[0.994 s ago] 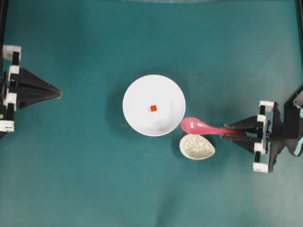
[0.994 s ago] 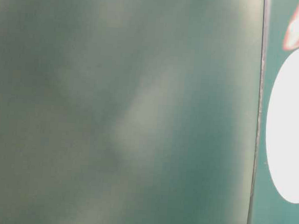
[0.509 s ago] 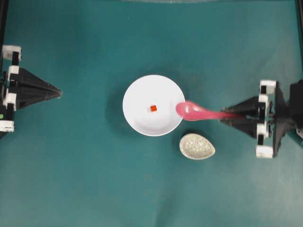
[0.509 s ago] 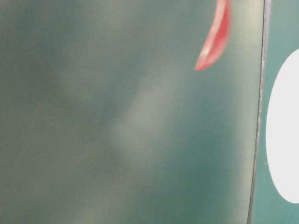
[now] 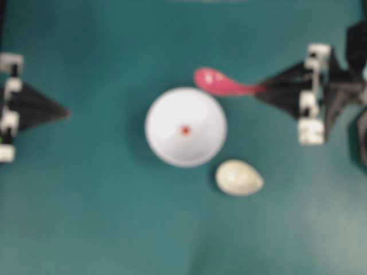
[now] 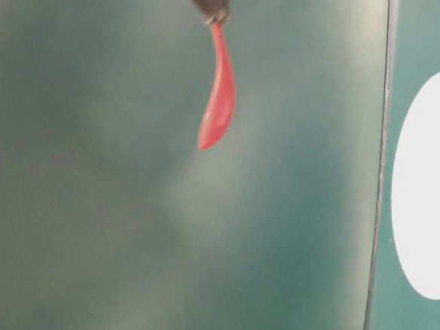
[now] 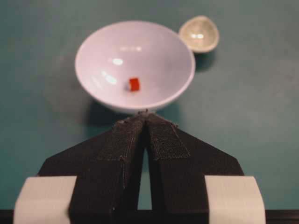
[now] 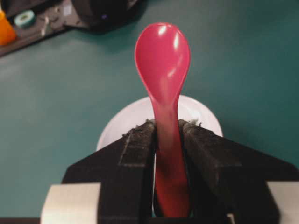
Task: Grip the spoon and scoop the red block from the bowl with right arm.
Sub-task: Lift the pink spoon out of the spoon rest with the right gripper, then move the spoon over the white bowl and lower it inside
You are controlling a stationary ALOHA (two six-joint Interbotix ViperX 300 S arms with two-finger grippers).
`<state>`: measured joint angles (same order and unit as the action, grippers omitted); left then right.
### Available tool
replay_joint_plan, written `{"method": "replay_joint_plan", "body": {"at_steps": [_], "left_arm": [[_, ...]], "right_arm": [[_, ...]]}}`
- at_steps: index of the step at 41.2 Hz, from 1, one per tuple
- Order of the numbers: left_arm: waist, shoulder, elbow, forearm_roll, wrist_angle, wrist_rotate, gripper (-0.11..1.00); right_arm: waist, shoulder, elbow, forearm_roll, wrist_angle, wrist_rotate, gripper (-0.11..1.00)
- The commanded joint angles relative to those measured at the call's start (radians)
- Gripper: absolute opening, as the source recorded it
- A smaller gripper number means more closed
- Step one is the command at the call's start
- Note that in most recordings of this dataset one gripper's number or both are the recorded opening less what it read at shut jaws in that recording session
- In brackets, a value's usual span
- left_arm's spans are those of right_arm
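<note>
Overhead view is blurred, but the right claw (image 5: 265, 90) is seen at the upper right, clenched on the handle of the spoon (image 5: 221, 83). The spoon sticks out from the claw tips toward the left, and its scoop end hangs just past the upper right rim of the bowl (image 5: 166, 149), not inside it. The red block (image 5: 185, 130) lies in the middle of the bowl, below and to the left of this claw. A small speckled dish (image 5: 239, 177) sits on the table (image 5: 103, 217) just beside the bowl, well below the claw.

In the right wrist view the two fingers (image 8: 135, 154) press the handle from both sides, and the spoon (image 8: 163, 74) points straight ahead of them.

The left claw (image 7: 145, 115) is closed with nothing in it; the bowl (image 7: 93, 79) with the block (image 7: 134, 84) is just ahead of its tips.
</note>
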<state>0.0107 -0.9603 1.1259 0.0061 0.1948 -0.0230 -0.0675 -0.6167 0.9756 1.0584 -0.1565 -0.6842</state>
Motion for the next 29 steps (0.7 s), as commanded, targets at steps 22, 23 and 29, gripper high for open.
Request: {"method": "replay_joint_plan", "body": {"at_steps": [22,23,29], "left_arm": [[0.002,0.003,-0.018,0.002,0.015,-0.002,0.00],[0.000,0.003,-0.018,0.002,0.014,-0.002,0.00],[0.002,0.003,-0.018,0.002,0.014,-0.003,0.00]], "right_arm": [[-0.170,0.104,-0.175,-0.110,0.360,0.302,0.24],[-0.170,0.110,-0.179,-0.130,0.377,0.302,0.24],[-0.170,0.156,-0.218,-0.227,0.497,0.308,0.24]]}}
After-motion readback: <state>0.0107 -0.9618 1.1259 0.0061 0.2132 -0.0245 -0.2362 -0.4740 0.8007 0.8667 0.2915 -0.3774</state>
